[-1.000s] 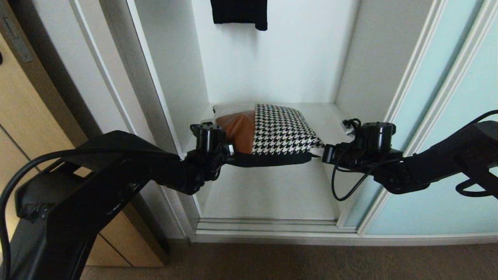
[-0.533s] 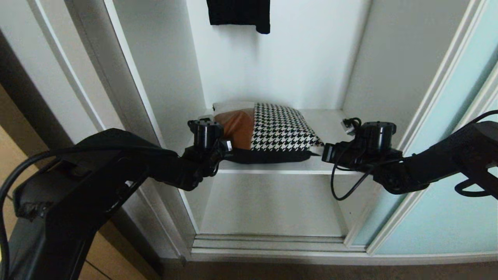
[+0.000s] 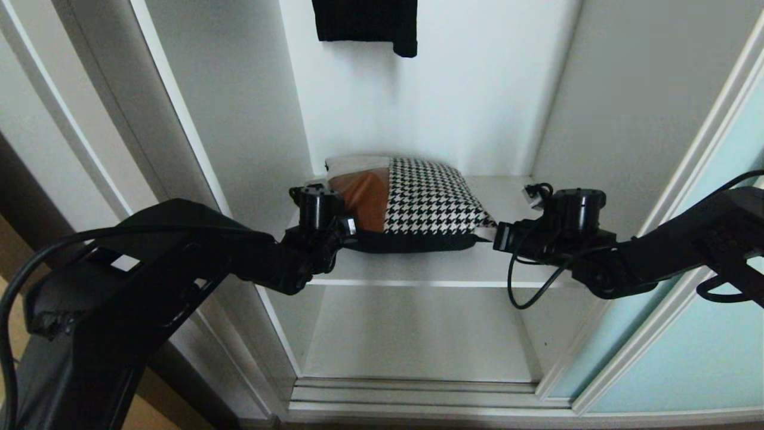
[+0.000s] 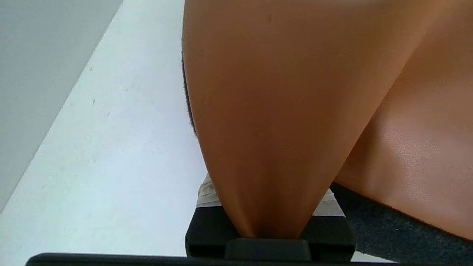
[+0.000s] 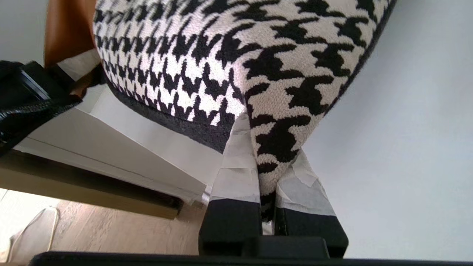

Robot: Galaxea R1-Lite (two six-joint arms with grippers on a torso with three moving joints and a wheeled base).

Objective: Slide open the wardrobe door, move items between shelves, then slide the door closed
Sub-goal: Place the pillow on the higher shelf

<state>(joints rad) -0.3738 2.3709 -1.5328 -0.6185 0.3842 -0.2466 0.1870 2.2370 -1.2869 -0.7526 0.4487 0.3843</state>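
Note:
The cushion (image 3: 418, 203), tan-brown at one end and black-and-white houndstooth at the other, hangs level between both grippers, low over the upper white shelf (image 3: 430, 272). Whether it touches the board I cannot tell. My left gripper (image 3: 349, 230) is shut on the tan corner (image 4: 281, 111), pinched between its fingers (image 4: 208, 194). My right gripper (image 3: 492, 236) is shut on the houndstooth corner (image 5: 240, 48), its taped fingers (image 5: 236, 173) squeezing the fabric. The frosted aqua sliding wardrobe door (image 3: 704, 346) stands pushed to the right, leaving the bay open.
A small black garment (image 3: 364, 24) hangs at the top of the bay. A lower white shelf (image 3: 418, 334) lies beneath the upper one. White side walls (image 3: 239, 119) close the bay in on both sides. The door track (image 3: 418, 397) runs along the bottom.
The wardrobe has grown and shifted down in view as I moved forward. The upper shelf's front edge now shows below the cushion. Both grippers keep their grip on the cushion.

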